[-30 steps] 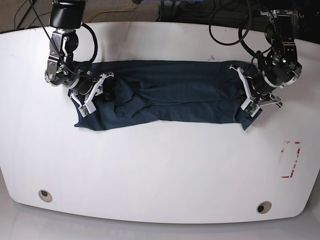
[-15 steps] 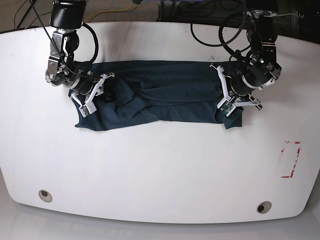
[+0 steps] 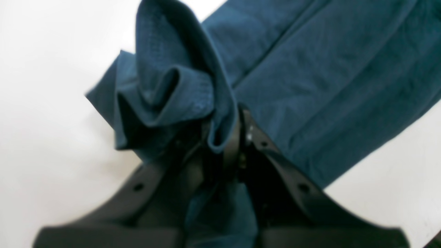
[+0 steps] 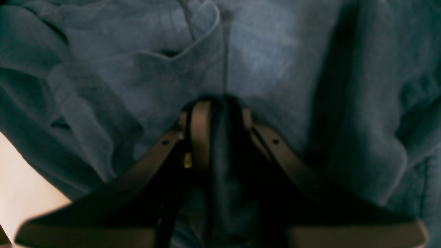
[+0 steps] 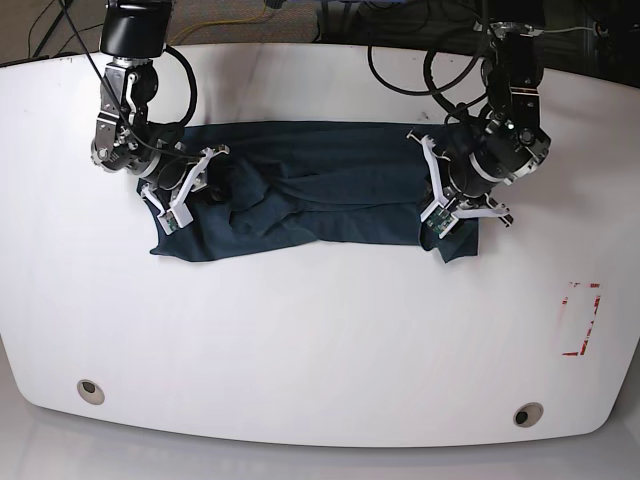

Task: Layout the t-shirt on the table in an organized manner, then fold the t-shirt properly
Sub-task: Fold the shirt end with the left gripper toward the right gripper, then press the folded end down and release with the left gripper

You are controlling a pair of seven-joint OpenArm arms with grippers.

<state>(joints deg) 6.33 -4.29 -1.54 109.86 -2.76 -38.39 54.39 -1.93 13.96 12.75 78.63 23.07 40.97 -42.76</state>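
The dark teal t-shirt [image 5: 320, 180] lies as a long rumpled band across the far half of the white table [image 5: 320, 330]. On the right side of the base view my left gripper [image 5: 437, 195] is shut on the shirt's right end, which is lifted and doubled inward. The left wrist view shows a bunched fold of t-shirt [image 3: 186, 86] pinched in that left gripper [image 3: 229, 137]. At the shirt's other end my right gripper [image 5: 193, 187] is shut on the cloth. In its wrist view the t-shirt [image 4: 258, 51] fills the frame around the right gripper [image 4: 220, 103].
A red tape rectangle [image 5: 581, 318] marks the table's right side. Two round grommet holes [image 5: 90, 390] [image 5: 527, 414] sit near the front edge. Black cables [image 5: 440, 70] loop behind the left arm at the table's far edge.
My left gripper has travelled leftward in the base view, drawing the shirt's right end in toward the middle, so the band is shorter. The right arm has stayed put.
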